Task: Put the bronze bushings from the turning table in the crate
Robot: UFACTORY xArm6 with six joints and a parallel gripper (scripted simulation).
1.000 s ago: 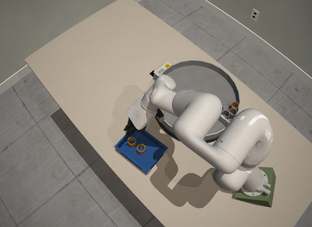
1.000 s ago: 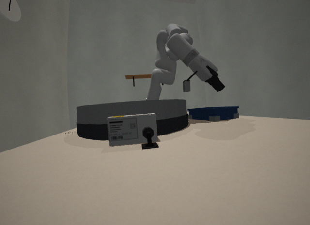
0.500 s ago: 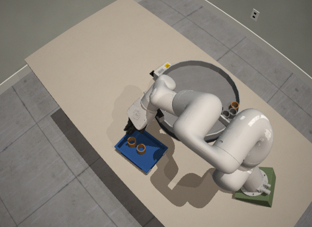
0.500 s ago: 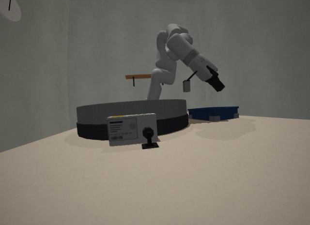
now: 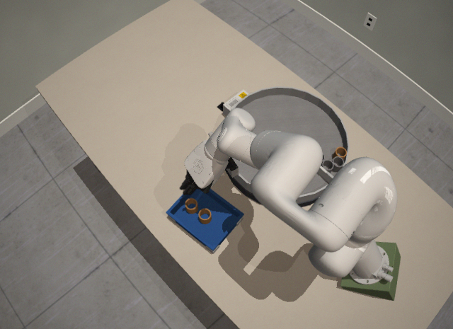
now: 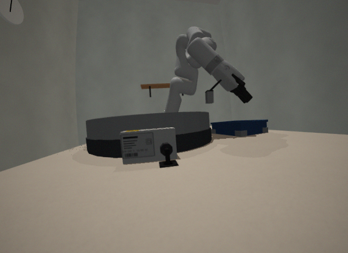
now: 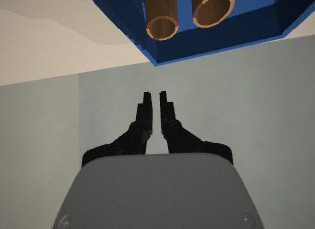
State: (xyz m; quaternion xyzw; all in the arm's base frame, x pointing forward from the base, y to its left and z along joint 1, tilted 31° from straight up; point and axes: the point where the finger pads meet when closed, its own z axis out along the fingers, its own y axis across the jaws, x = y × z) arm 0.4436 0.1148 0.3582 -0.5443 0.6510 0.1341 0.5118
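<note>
The blue crate point(image 5: 221, 232) point(image 6: 238, 127) point(image 7: 217, 48) holds two upright bronze bushings, one bushing point(image 5: 191, 211) point(image 7: 161, 13) near its corner and another bushing point(image 5: 204, 221) point(image 7: 209, 14) beside it. My gripper point(image 5: 185, 189) point(image 6: 248, 99) point(image 7: 156, 100) is above the crate's far edge. Its fingers are open by a narrow gap with nothing between them. On the turning table point(image 5: 285, 110) point(image 6: 151, 120), a bronze bushing point(image 5: 337, 155) stands near the right wall, close to two steel bushings point(image 5: 328, 165) point(image 5: 338, 161). The arm hides part of the turning table, so other bushings may be hidden.
A raised wall rings the turning table. A white labelled box point(image 5: 236, 100) point(image 6: 148, 146) and a small black stand point(image 5: 221, 106) point(image 6: 166, 150) are at its outer side. The arm's green base point(image 5: 393, 278) is at the lower right. A camera block point(image 5: 233, 170) point(image 6: 209, 96) sticks out beside the wrist.
</note>
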